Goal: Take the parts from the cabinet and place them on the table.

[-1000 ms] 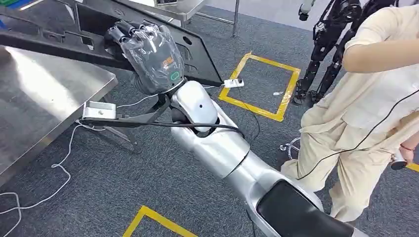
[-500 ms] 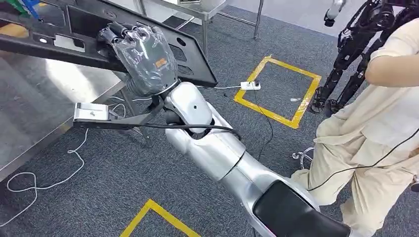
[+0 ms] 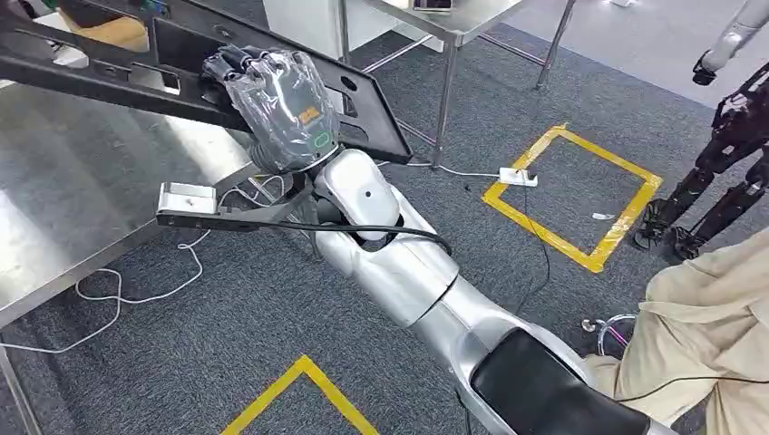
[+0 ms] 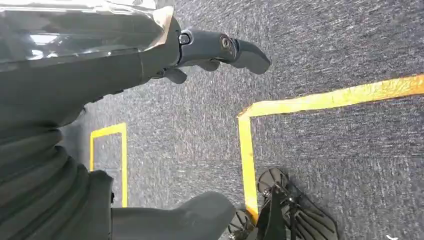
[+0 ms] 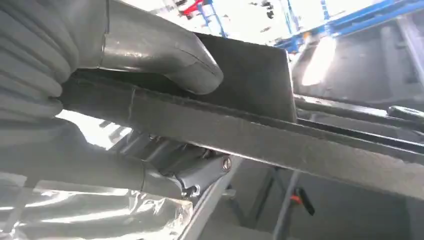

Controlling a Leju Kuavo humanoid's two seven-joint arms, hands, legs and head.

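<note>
Grey carpet [image 3: 227, 308] runs under everything, marked with yellow tape [image 3: 580, 195] squares. On my left sits a steel table [image 3: 82, 199], shiny and bare where I can see it, with a white cable [image 3: 136, 294] trailing on the floor below its near edge. A second table [image 3: 453, 23] stands farther back, and a white power strip [image 3: 517, 177] lies on the carpet by the tape square to the right.

My right hand [image 3: 277, 104], wrapped in clear plastic, grasps the part [image 3: 181, 68], a long flat black panel with cut-outs. I see the fingers [image 3: 231, 62] hooked over its far edge in the head view; in the right wrist view the thumb [image 5: 165, 52] presses on one face of the panel [image 5: 260, 140] with the fingers on the other face. The panel is held in the air, tilted, its left stretch over the steel table and its right end over the carpet; I cannot tell whether any of it touches the tabletop.

My left hand [image 4: 125, 60] hangs over the carpet with nothing in it; the fingers [image 4: 225, 47] look loosely extended, though the view is too partial to be sure how far apart they are.

At the near right stands a person [image 3: 716, 317] in beige clothes. Far right, another robot [image 3: 725, 136] with dark limbs stands beyond the tape.
</note>
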